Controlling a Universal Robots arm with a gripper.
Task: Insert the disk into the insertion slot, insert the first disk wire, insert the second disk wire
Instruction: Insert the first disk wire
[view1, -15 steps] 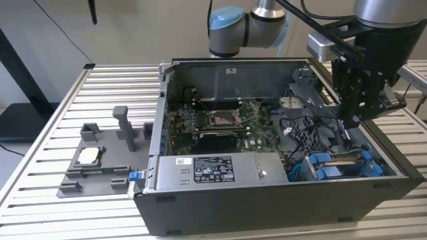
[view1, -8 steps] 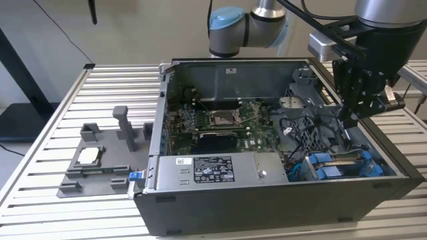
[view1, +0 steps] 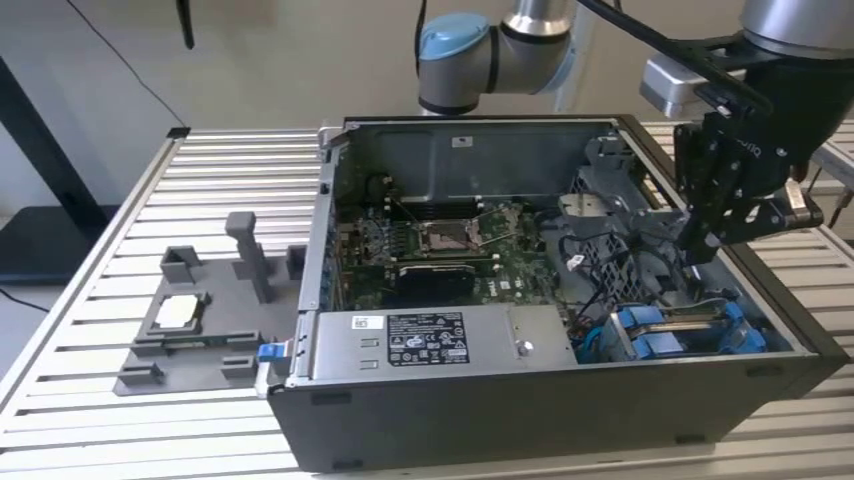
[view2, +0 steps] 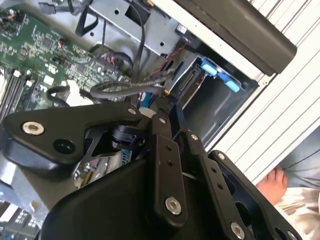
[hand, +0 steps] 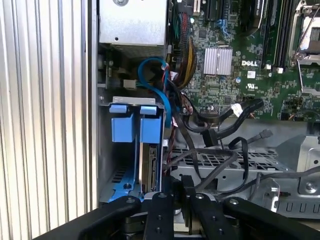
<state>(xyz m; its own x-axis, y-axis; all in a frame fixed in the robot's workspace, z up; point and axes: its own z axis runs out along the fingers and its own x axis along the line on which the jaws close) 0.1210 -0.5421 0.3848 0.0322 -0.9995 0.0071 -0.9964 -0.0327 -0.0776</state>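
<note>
My gripper (hand: 180, 187): matt black links.
Tabletop (view1: 80, 400): ribbed bare metal, dull sheen.
Insertion slot (hand: 125, 127): grey metal, smooth blue plastic tabs.
Case (view1: 534, 420): matt black shell.

Disk (hand: 149, 169) seemingly inside insertion slot (hand: 106, 150)

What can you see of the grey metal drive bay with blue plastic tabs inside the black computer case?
The grey metal drive bay with blue plastic tabs sits in a corner of the black computer case, near the green motherboard. Two blue tabs stand side by side; behind one, a silver drive seems seated, the other compartment looks open. A blue cable curves beside it.
</note>
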